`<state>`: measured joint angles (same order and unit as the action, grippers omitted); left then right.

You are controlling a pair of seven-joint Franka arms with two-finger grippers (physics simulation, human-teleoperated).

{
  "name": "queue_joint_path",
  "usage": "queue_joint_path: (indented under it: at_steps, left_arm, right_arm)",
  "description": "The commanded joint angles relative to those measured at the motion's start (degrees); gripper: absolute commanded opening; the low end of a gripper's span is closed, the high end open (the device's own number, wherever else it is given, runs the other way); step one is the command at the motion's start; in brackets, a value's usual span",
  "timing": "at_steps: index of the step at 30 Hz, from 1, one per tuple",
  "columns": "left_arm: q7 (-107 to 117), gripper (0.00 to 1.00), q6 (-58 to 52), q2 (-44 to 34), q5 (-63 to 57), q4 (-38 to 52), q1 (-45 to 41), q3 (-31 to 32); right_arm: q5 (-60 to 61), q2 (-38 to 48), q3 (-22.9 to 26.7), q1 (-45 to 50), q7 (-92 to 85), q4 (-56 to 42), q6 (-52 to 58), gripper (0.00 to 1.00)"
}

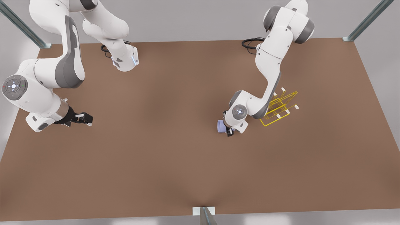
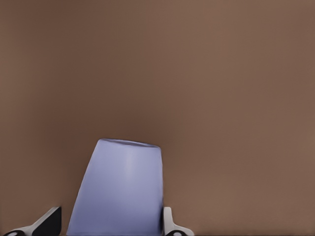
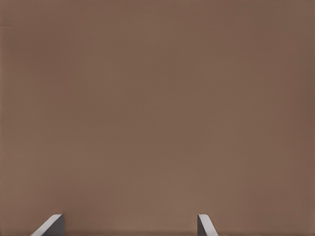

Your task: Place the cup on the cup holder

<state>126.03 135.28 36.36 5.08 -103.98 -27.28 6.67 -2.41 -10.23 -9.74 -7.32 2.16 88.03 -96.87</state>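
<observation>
Cup [image 2: 118, 189] base cropped, left tool [image 1: 225, 128] gripping, right tool [image 1: 83, 118] waiting

Soft, even light falls on the brown table [image 1: 175, 162], with no hard glare anywhere. A paler patch spreads across its middle, and the surface darkens slightly toward the near edge and the corners. Shadows are faint and diffuse: a dim smudge lies under the cup [image 1: 221, 126] and another under the yellow cup holder [image 1: 279, 107]. The white arm shells show gentle highlights without blown-out spots. In the left wrist view the cup [image 2: 118, 189] carries a pale vertical sheen, and a dark soft shadow gathers on the table behind it. The right wrist view is flat and uniformly lit. Edges look slightly soft throughout.
</observation>
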Motion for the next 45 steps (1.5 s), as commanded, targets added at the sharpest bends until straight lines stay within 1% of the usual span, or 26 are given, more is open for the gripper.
queue_joint_path:
  at_steps: [1,6,7,8,12,15,16,18,19,21,24,25,27,28,29,30,31,32,33,34,35,37,39,42,43,45]
  left_arm:
    - [-11.86,1.0,2.18,0.38,0.1,0.0,0.03,0.18]
    - [-11.95,1.0,5.26,2.75,-0.16,0.09,-0.06,0.63]
    - [-11.86,0.98,5.26,2.84,-0.16,0.09,-0.06,0.63]
    - [-11.77,0.67,5.0,2.49,0.19,0.27,-0.06,0.8]
    - [-11.95,0.67,4.03,0.21,0.28,0.18,-0.06,0.8]
    - [-10.28,0.68,-5.63,-4.36,0.45,0.35,-0.41,0.71]
    - [-7.74,0.68,-12.83,-5.6,1.16,2.63,-1.82,0.63]
    - [0.88,0.68,-29.88,-5.51,0.37,14.58,-1.99,0.27]
    - [4.21,0.68,-36.3,-5.51,-2.17,18.63,-2.08,0.27]
    - [11.16,0.68,-42.99,-5.33,-8.41,26.02,-2.78,0.27]
    - [17.76,0.68,-47.48,-4.98,-22.74,28.74,-4.19,-0.08]
    - [16.88,0.68,-48.62,-4.72,-22.92,28.74,-10.85,-11.39]
    - [6.78,0.68,-48.27,-1.82,-18.09,28.48,-29.58,-38.82]
    - [1.42,0.68,-48.71,0.11,-17.83,27.78,-35.73,-46.47]
    - [-2.45,0.68,-49.76,0.73,-17.91,24.53,-43.2,-54.64]
    - [-7.54,0.68,-50.99,3.54,-17.91,21.98,-50.76,-63.34]
    - [-13.08,0.68,-52.66,4.69,-18.26,19.34,-54.72,-67.84]
    - [-17.13,0.68,-54.07,6.62,-19.06,16.62,-57.18,-70.82]
    - [-20.91,0.68,-53.98,10.57,-20.2,15.38,-58.59,-73.81]
    - [-22.14,0.68,-53.81,12.95,-22.74,14.51,-58.59,-74.61]
    - [-24.6,0.68,-52.66,14.35,-23.72,11.08,-59.91,-77.24]
    - [-25.22,0.68,-42.91,15.85,-23.54,-3.06,-68.52,-82.52]
    - [-24.61,0.68,-38.51,17.25,-22.58,-10.54,-72.92,-84.28]
    - [-24.34,0.68,-36.14,19.98,-20.02,-18.98,-80.91,-87.62]
    - [-24.08,0.68,-34.73,20.95,-19.94,-22.14,-82.94,-87.62]
    - [-23.46,0.68,-33.68,21.48,-19.41,-25.04,-85.31,-88.5]
  right_arm:
    - [0.12,0.04,-0.02,0.02,-1.72,-0.05,0.02,1.0]
    - [0.12,0.04,-0.02,0.02,-1.81,0.04,0.1,1.0]
    - [0.12,0.04,-0.02,0.02,-1.81,0.04,0.02,1.0]
    - [0.12,0.04,-0.02,0.02,-1.81,0.04,0.02,1.0]
    - [0.12,0.04,0.07,-0.07,-2.25,0.04,0.1,1.0]
    - [0.12,0.04,0.07,-0.07,-2.34,0.04,0.02,1.0]
    - [0.12,0.04,0.07,-0.07,-2.34,0.04,0.1,1.0]
    - [0.12,0.04,0.07,-0.07,-2.34,0.04,0.02,1.0]
    - [0.12,0.04,0.07,-0.07,-2.43,0.04,0.1,1.0]
    - [0.12,0.04,0.16,-0.24,-2.34,0.04,0.1,1.0]
    - [0.12,0.04,0.16,-0.68,-2.08,0.3,0.9,1.0]
    - [0.12,0.04,0.16,-0.51,-1.99,0.21,0.9,1.0]
    - [0.12,0.04,0.16,-0.33,-1.99,0.13,0.9,1.0]
    - [0.12,0.04,0.16,-0.24,-1.81,0.13,0.9,1.0]
    - [0.12,0.04,0.16,-0.24,-1.9,0.13,0.9,1.0]
    - [0.12,0.04,0.16,-0.15,-1.81,0.13,0.9,1.0]
    - [0.12,0.04,0.16,-0.15,-1.81,0.21,0.9,1.0]
    - [0.12,0.04,0.24,-0.15,-1.81,0.21,0.9,1.0]
    - [0.12,0.04,0.16,-0.15,-1.81,0.13,0.9,1.0]
    - [0.12,0.04,0.16,-0.15,-1.81,0.13,0.9,1.0]
    - [0.12,0.04,0.16,-0.15,-1.81,0.13,0.9,1.0]
    - [0.12,0.04,0.16,-0.15,-1.81,0.21,0.9,1.0]
    - [0.12,0.04,0.16,-0.15,-1.81,0.21,0.9,1.0]
    - [0.12,0.04,0.16,-0.15,-1.81,0.21,0.9,1.0]
    - [0.12,0.04,0.16,-0.15,-1.81,0.21,0.9,1.0]
    - [0.12,0.04,0.16,-0.15,-1.72,0.13,0.9,1.0]
